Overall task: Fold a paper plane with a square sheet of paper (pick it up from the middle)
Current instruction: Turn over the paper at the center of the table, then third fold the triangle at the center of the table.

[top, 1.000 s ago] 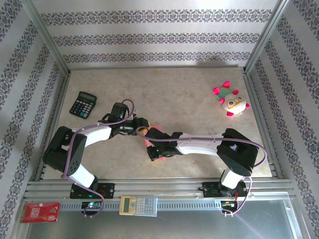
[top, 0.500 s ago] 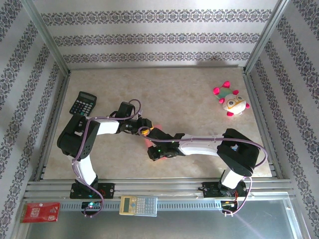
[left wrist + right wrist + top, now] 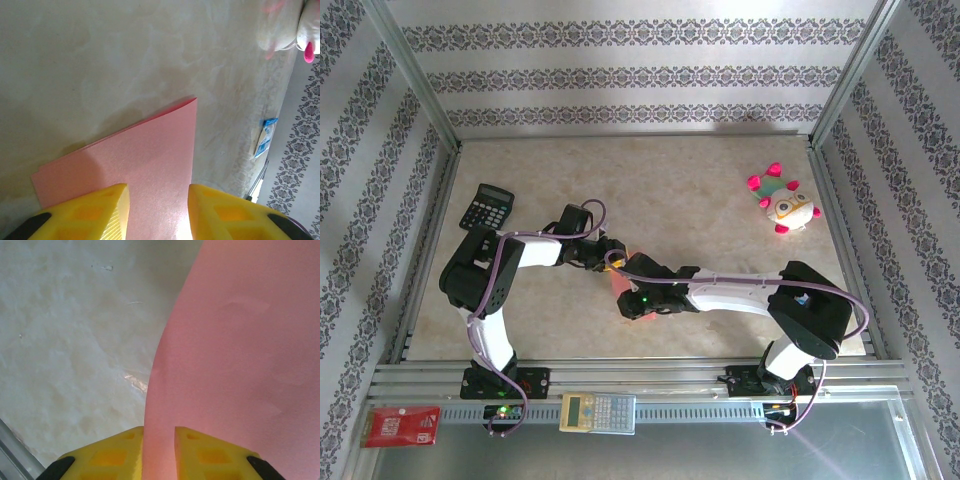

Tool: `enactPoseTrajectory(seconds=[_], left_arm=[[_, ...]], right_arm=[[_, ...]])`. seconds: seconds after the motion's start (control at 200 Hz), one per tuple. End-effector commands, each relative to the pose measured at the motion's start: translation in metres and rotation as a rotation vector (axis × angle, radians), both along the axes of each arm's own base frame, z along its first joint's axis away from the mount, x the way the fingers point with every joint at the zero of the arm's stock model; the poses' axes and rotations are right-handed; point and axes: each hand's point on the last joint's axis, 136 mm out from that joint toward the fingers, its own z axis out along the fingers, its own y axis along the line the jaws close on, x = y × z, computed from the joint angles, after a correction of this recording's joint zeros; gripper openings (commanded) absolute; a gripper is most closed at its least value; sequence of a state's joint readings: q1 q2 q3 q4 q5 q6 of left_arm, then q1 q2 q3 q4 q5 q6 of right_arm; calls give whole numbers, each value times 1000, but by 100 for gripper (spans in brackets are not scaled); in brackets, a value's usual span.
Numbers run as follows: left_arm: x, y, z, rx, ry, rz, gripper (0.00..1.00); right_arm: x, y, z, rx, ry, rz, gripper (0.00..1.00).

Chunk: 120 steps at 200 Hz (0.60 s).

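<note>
Square sheet of paper (image 3: 150, 165) looks folded double, lying on the desk (image 3: 720, 180) | left hand (image 3: 157, 200) parted over it | right hand (image 3: 159, 440) barely parted astride its edge | I'd flatten the crease, keeping edges aligned

A black calculator (image 3: 486, 208) lies at the far left of the table (image 3: 700, 190), and a pink-and-white plush toy (image 3: 784, 204) at the far right. On the near metal ledge, a red printed card (image 3: 402, 426) lies left of a pale calculator (image 3: 598, 411).
</note>
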<state>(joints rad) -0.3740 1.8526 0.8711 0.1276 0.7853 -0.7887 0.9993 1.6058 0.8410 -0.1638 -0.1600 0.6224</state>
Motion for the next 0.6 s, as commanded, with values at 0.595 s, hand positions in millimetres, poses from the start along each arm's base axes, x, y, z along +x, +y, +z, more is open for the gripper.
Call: enactPoseTrajectory(seconds=[0.595], left_arm=[[-10,-2,-30,76,56,-63,36]], right_arm=[[28,-13,9,119,73,-10,3]])
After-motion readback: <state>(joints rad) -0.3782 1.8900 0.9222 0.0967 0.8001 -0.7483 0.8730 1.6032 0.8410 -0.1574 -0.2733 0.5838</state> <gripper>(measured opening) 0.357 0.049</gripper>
